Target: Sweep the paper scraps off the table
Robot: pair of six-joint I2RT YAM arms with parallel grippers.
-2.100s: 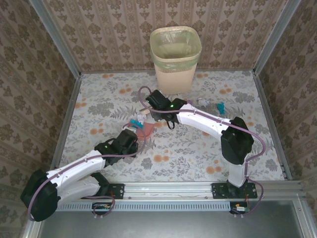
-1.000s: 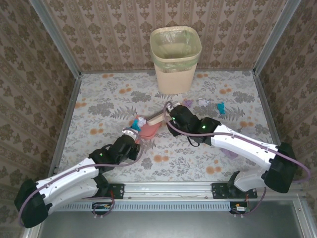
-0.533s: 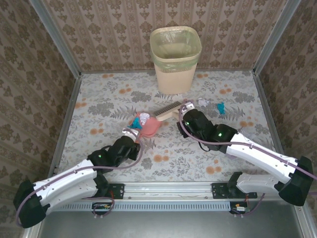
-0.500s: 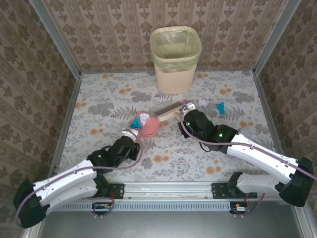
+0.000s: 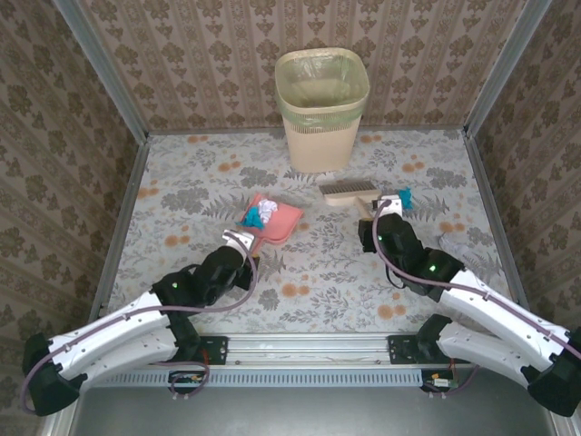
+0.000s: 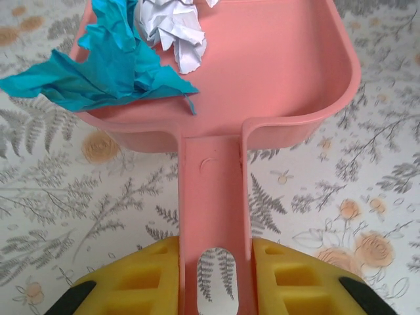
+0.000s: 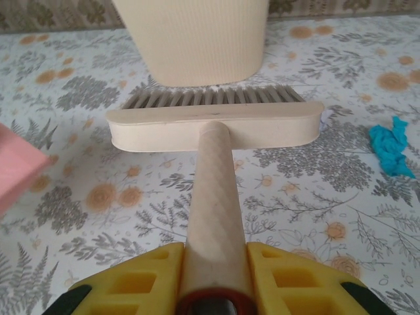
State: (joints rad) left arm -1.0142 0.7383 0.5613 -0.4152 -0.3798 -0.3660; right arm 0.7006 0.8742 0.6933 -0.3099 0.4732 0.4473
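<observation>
Now, dustpan [image 6: 275,72] and brush [image 7: 213,128] held.
My left gripper [image 6: 213,266] pinches the dustpan handle, teal and white paper scraps [image 6: 131,56] inside; my right gripper [image 7: 215,269] clamps the brush, a teal scrap [image 7: 392,147] on the table [image 7: 295,197] nearby.

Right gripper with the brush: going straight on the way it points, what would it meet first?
The right gripper holds its brush ahead, which would probably reach the beige bin first; depth is unclear.

Top view looked down from behind, covering the whole worktop [image 5: 182,173]; wrist views faced forward, close on dustpan [image 6: 275,72] and brush [image 7: 213,128], both seen overhead too.
</observation>
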